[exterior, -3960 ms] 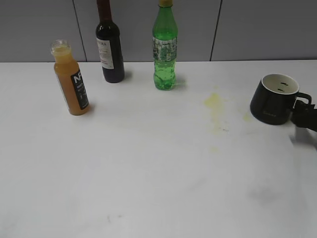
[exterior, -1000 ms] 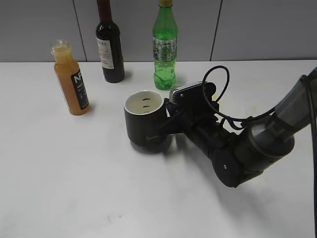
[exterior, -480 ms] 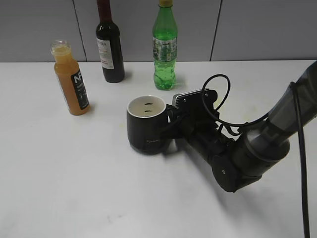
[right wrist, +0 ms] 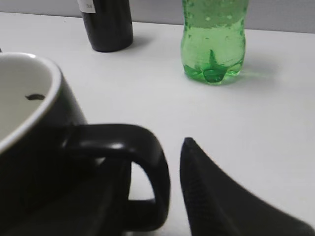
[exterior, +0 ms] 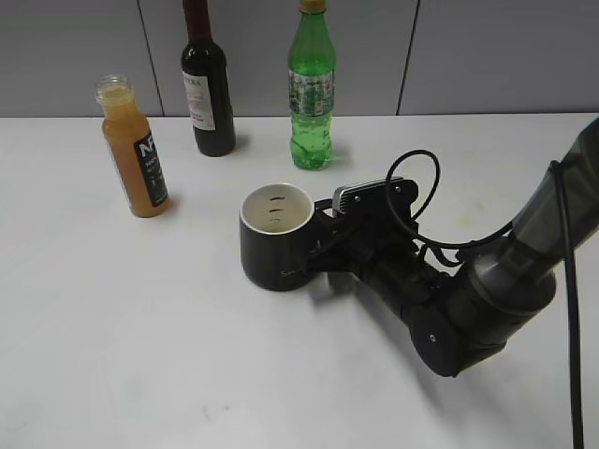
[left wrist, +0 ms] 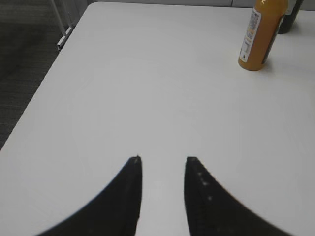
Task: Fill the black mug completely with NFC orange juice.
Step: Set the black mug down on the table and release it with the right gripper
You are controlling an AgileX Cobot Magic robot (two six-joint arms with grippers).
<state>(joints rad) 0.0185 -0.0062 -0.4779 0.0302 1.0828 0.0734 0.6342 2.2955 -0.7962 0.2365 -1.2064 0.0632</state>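
Black mug (exterior: 276,245) now set upright mid-tabletop (exterior: 140,337), right of orange juice bottle (exterior: 134,150). Right gripper (right wrist: 147,196) fingers just released, apart either side of handle (still empty inside). Left gripper (left wrist: 162,169) fingers apart, empty. Backing right gripper away next.

The wine bottle (exterior: 208,84) and the green soda bottle (exterior: 311,89) both lose their tops to the upper edge in the exterior view. The black mug (right wrist: 34,142) is chopped by the left and bottom edges in the right wrist view, and it's close enough to go soft. Its small pale lettering is too tiny to read from outside. The right claw (right wrist: 155,189) has one finger mostly behind the mug handle (right wrist: 128,162). In the left wrist view, the juice bottle (left wrist: 261,34) has its neck cut off.
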